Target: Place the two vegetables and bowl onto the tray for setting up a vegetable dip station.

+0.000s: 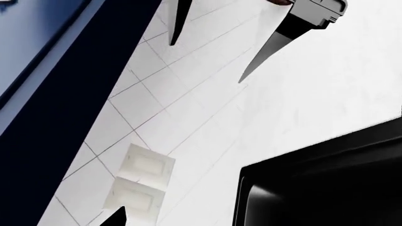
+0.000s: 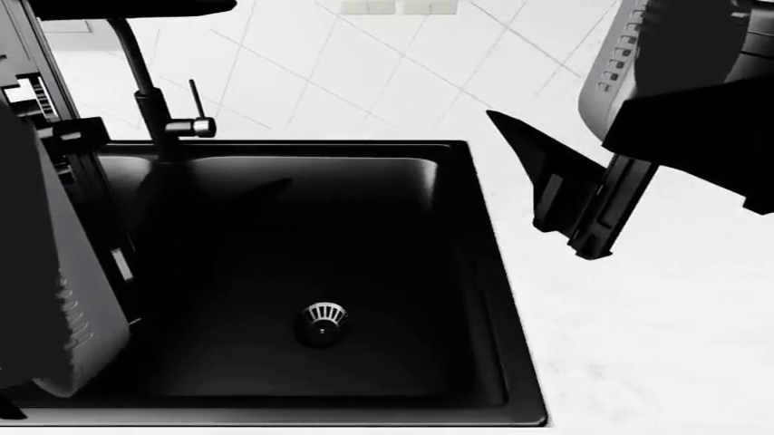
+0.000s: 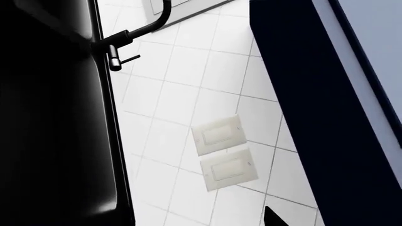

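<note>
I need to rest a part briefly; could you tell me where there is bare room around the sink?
The white counter right of the black sink is bare. The basin floor is free around the drain. The rear left corner is crowded by the faucet.

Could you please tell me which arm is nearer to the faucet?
Left, judging by the head view. The left arm stands at the sink's left side, close beside the faucet. The right arm hangs over the counter past the sink's right rim.

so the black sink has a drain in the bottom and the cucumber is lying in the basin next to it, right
Not quite. The black sink does have a drain in the bottom, but no cucumber lies beside it: the head view shows the basin bare apart from the drain. No vegetable appears in any view.
</note>
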Available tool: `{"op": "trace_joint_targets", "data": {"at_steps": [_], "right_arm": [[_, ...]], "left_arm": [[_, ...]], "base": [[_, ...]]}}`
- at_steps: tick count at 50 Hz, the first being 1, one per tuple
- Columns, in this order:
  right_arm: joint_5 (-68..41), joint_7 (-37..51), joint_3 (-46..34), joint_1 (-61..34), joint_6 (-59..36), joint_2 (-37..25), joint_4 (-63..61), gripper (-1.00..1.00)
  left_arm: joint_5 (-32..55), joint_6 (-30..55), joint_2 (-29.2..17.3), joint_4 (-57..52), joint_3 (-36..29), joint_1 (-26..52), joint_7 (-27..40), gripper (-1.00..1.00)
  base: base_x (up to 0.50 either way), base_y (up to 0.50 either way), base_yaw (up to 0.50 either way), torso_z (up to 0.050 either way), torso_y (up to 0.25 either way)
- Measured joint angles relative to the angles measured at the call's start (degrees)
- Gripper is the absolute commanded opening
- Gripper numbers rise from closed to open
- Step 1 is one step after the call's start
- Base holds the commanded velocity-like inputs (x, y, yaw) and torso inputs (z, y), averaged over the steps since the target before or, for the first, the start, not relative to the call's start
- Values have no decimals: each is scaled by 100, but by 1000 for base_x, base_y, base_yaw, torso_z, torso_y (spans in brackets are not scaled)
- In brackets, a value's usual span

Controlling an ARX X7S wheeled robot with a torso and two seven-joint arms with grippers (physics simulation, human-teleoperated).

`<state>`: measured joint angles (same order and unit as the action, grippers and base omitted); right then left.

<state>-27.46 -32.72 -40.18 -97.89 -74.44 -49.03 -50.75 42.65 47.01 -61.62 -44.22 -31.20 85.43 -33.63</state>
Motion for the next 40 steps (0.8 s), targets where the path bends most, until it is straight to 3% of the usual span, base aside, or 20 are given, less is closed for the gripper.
{"op": "trace_joint_targets", "data": {"at_steps": [40], "right_arm": [[-79,97,17,-13,36,0,18,100]], "left_arm": [[48,-7,-38,-45,32,-19,56,100]], "base": [[0,-500,0,0,0]]}}
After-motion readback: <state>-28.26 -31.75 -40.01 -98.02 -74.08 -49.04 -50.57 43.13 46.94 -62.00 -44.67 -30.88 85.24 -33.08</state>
